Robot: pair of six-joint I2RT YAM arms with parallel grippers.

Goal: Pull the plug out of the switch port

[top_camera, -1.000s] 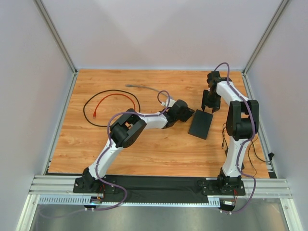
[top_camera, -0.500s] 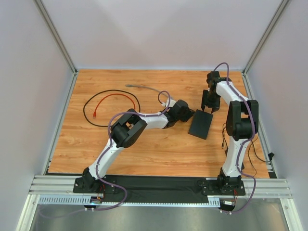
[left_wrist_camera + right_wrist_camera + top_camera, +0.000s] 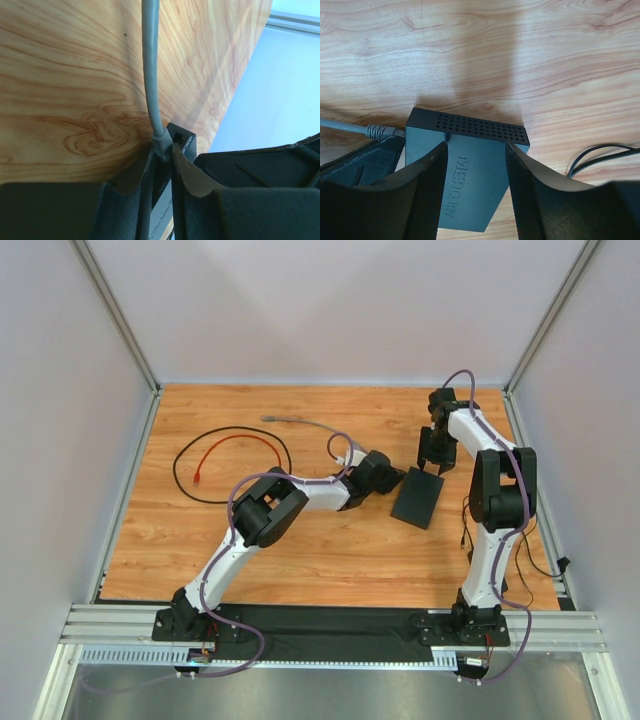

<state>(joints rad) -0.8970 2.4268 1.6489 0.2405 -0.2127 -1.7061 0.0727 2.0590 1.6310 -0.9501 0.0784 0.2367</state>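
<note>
The switch (image 3: 417,498) lies flat on the worktop (image 3: 330,545), right of centre in the overhead view, with its far end angled toward the upper right. The left pincer (image 3: 161,162) reaches in from the left to the switch's upper left edge. In its wrist view its fingers (image 3: 192,180) stand close together, clamped on the plug (image 3: 161,143), which sits in the port on the switch's edge. The grey cable (image 3: 150,60) runs straight up the frame from the plug. In the overhead view it curves away to the upper left across the wood.

The right pincer (image 3: 476,165) hangs over the switch's far end with its fingers apart, one on either side of the "MERCURY" lettering on the lid. Whether they touch the lid I cannot tell. In that view the plug shows at the switch's left side, with the left pincer just below it. A thin black cord (image 3: 597,152) lies at the right edge. A red cable (image 3: 232,438) inside a black cable loop (image 3: 176,472) lies at the left of the worktop, well apart from the switch.
</note>
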